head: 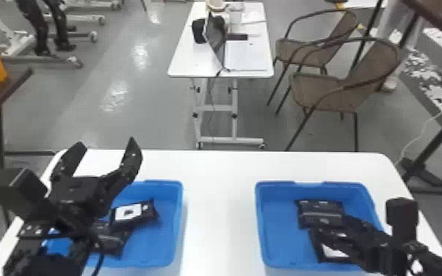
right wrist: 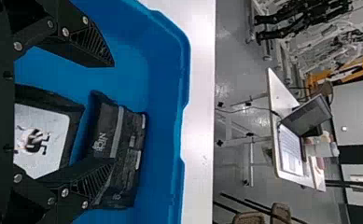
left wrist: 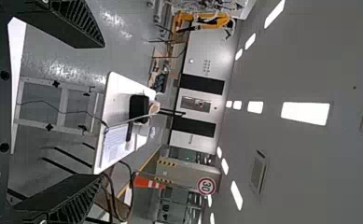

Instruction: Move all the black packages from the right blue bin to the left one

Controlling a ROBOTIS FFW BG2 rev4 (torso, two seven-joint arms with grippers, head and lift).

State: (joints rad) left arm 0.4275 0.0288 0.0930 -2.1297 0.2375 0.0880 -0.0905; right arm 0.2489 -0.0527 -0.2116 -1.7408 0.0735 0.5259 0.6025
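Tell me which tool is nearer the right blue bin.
Right: the right tool is over the right blue bin; the left tool is raised by the left blue bin.

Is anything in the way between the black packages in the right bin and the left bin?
Only the facing walls of the right bin and left bin; nothing else visible blocks the way across the white table.

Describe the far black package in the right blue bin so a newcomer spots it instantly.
On the white table in front of the robot, find the right blue bin. The far black package lies flat toward the bin's far side. A grey stripe crosses its dark face, whereas its neighbour nearer the robot shows a large white patch.
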